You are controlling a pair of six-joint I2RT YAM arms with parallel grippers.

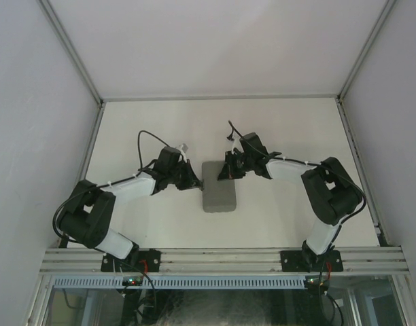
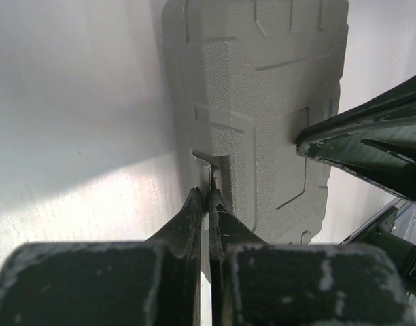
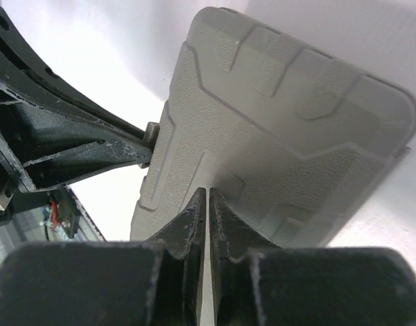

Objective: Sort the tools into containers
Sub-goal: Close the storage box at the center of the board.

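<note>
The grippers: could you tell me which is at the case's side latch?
The left gripper, tips at the latch; the right gripper is over the case's lid.

**Tool case** (image 1: 219,195): uniform grey, finely pebbled, crossed by smooth raised bands. **Table** (image 1: 276,217) beneath the case: plain white. **Left gripper** (image 2: 208,198) and **right gripper** (image 3: 208,198), either side of the case: black, flecked with whitish scuffs. **Left arm** (image 1: 126,187) and **right arm** (image 1: 289,168) are seen in white with black joints.

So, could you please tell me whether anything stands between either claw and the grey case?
Nothing visible does. The left claw, shut, has its tips at a small tab on the edge of the grey case, and the right claw, also shut, is at its opposite side. The case is closed.
</note>
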